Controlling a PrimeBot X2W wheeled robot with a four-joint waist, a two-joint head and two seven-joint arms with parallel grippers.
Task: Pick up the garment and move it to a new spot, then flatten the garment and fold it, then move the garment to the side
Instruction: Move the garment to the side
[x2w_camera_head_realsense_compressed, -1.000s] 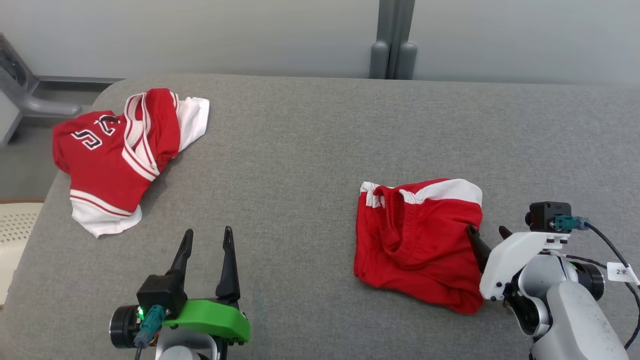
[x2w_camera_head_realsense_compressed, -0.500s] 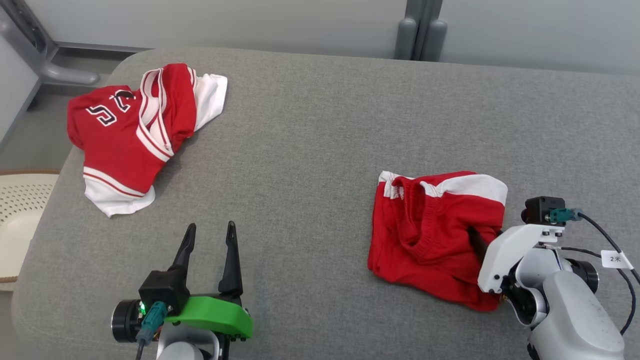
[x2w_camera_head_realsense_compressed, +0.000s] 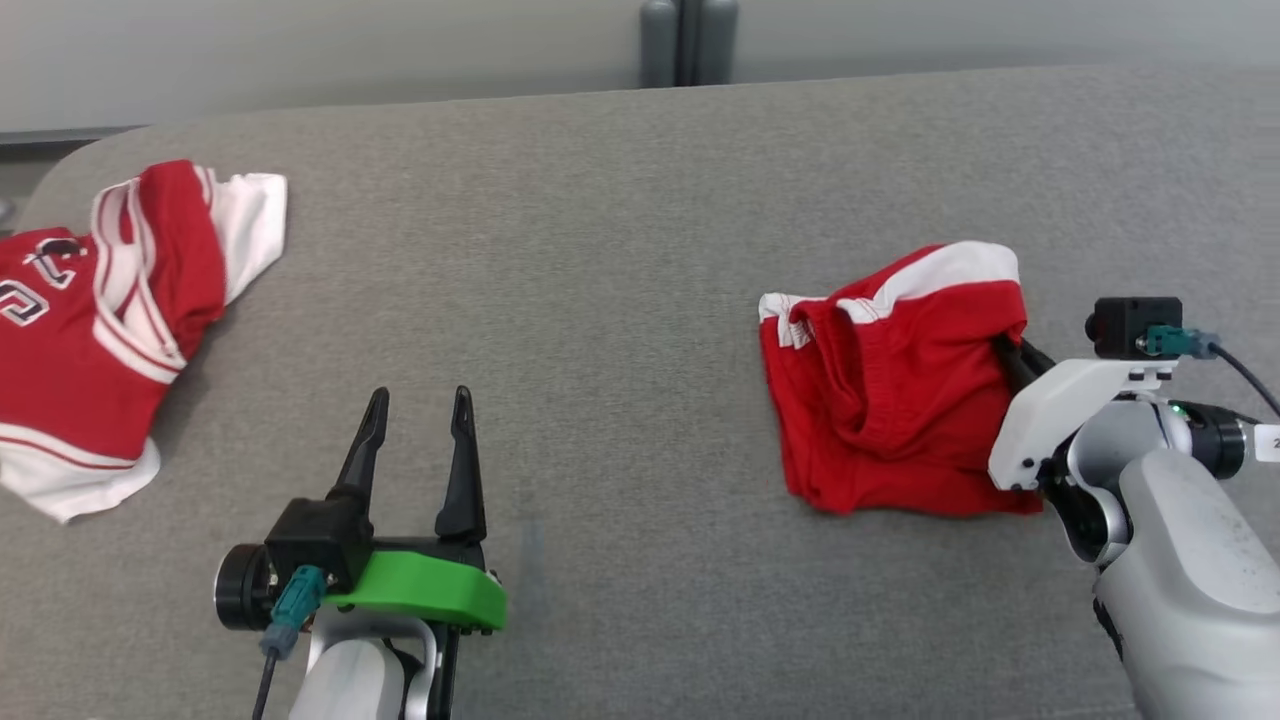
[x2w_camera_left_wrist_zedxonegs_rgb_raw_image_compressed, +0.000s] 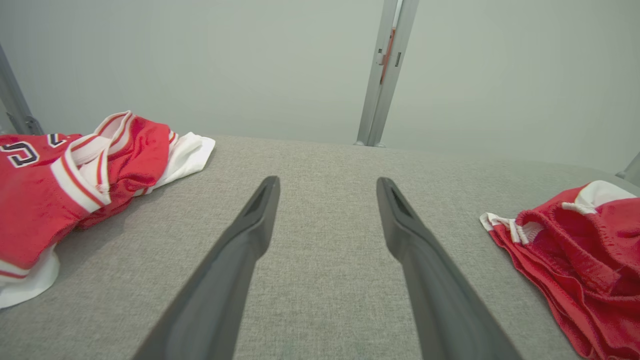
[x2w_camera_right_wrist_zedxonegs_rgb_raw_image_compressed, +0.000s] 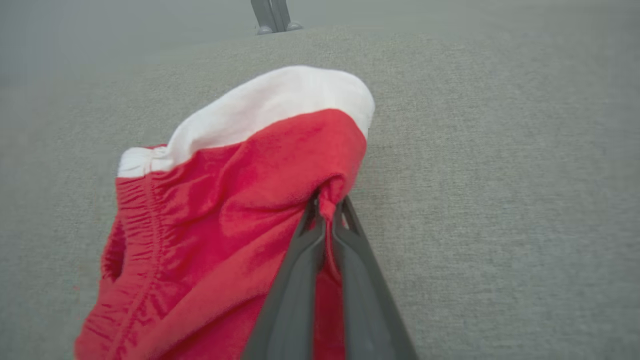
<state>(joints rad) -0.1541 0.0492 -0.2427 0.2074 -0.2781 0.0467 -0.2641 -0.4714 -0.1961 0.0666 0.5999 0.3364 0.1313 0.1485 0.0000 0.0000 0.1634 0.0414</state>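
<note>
My right gripper (x2w_camera_right_wrist_zedxonegs_rgb_raw_image_compressed: 327, 207) is clenched on a small pinch of the red fleecy shorts with a white band (x2w_camera_head_realsense_compressed: 890, 390), at their 3 o'clock edge. The shorts lie crumpled on the grey woven surface (x2w_camera_head_realsense_compressed: 620, 250), toward 3 o'clock in the head view. The pinch looks thin, so I'd lift slowly and straight up, watching for slip before carrying. My left gripper (x2w_camera_head_realsense_compressed: 418, 405) hangs released and empty at 7 o'clock. The red-and-white jersey (x2w_camera_head_realsense_compressed: 80, 370) at 9 o'clock bears dark, white-edged characters, too folded to read.
</note>
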